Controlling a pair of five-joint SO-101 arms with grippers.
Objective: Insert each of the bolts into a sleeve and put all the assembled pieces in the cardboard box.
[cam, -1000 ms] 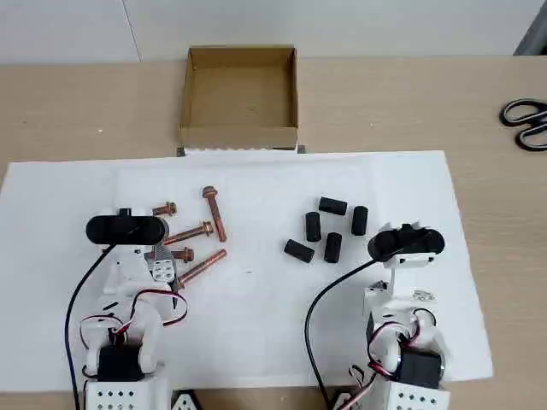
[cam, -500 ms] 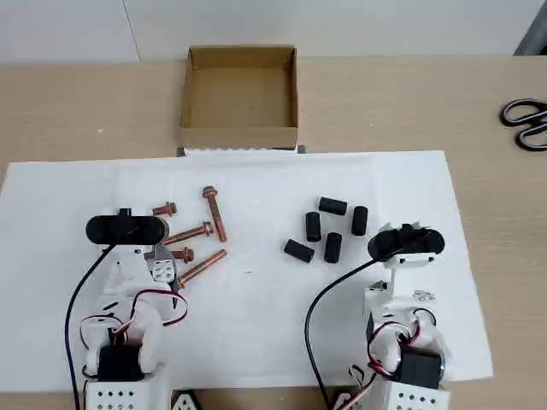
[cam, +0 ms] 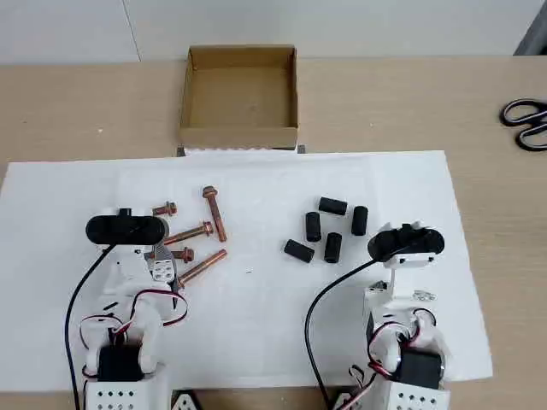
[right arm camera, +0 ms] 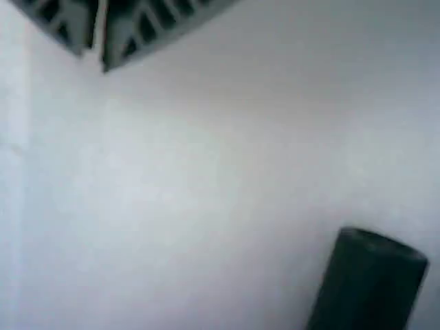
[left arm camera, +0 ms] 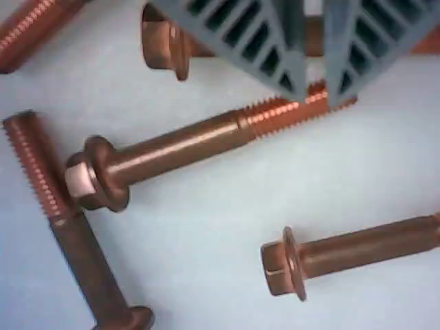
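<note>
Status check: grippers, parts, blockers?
Left gripper shut over a bolt, at its threaded end. Right gripper shut near a sleeve. Bolts and sleeves all loose on paper, cardboard box holds none. Nothing blocking.

Bolts and sleeves lie well apart on white paper.

sleeve cut off, scissors cropped

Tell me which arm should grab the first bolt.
Left. The left tool hangs directly over the bolts, above one's threaded end; the right tool is over white paper near a sleeve.
</note>
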